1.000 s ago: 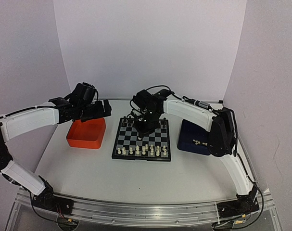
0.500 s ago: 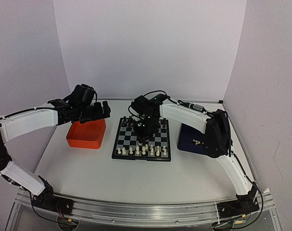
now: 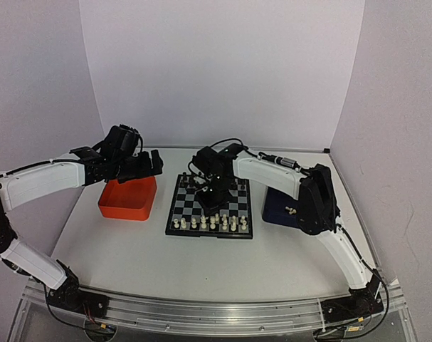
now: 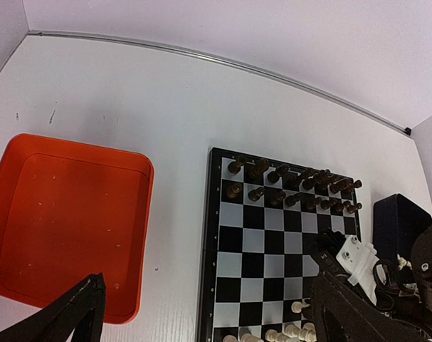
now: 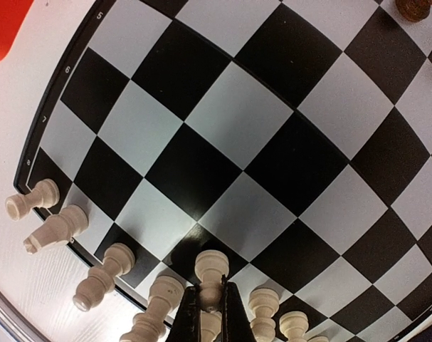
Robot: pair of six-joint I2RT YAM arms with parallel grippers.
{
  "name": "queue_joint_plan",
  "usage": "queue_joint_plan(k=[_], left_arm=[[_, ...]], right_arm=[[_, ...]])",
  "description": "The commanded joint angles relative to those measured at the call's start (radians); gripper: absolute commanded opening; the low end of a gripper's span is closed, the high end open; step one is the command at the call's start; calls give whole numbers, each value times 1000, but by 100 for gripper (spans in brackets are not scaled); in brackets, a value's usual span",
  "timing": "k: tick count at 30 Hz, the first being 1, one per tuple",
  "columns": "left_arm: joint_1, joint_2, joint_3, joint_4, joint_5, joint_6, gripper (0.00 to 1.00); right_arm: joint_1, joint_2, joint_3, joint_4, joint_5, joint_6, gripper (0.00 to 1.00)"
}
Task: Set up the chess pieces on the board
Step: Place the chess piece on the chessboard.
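The board (image 3: 201, 206) lies mid-table, black figures on its far rows (image 4: 294, 187). The cream chess pieces (image 3: 210, 223) stand in a row along its near edge and show in the right wrist view (image 5: 102, 274). My right gripper (image 5: 211, 305) is shut on a cream pawn (image 5: 213, 271), held upright just above a dark square in the second near row. In the top view the right gripper (image 3: 213, 202) is over the board's middle. My left gripper (image 4: 208, 288) is open and empty, above the orange tray's far edge (image 3: 156, 162).
The orange tray (image 3: 128, 199) sits left of the board and looks empty in the left wrist view (image 4: 66, 221). A dark blue tray (image 3: 276, 208) on the right holds a few cream pieces (image 3: 292, 210). White walls close the back and sides.
My right arm has swung a little to the left and its gripper has come down toward the near rows with the pawn. The left arm has not moved.
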Motion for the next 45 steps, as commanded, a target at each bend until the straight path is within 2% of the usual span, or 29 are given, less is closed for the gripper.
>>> queue_joint_plan(k=[1,6,10,16,37,45], left_arm=[[9,-35,-2,15,8,17,100],[11,-33,2,14,10,19,100],[13,-28,6,13,12,22,100],[17,-14,15,16,19,27,100],[21,-11,13,14,31,24,100],[21,-16,15,32,39,26,100]], right_arm=[[6,20,42,-17,-22,7,1],[6,19,52,-17,-15,5,12],[6,16,62,-17,-12,3,15],[6,2,60,-17,-10,-4,18],[6,16,47,-17,-13,-17,14],[6,-71,75,-15,9,-26,19]])
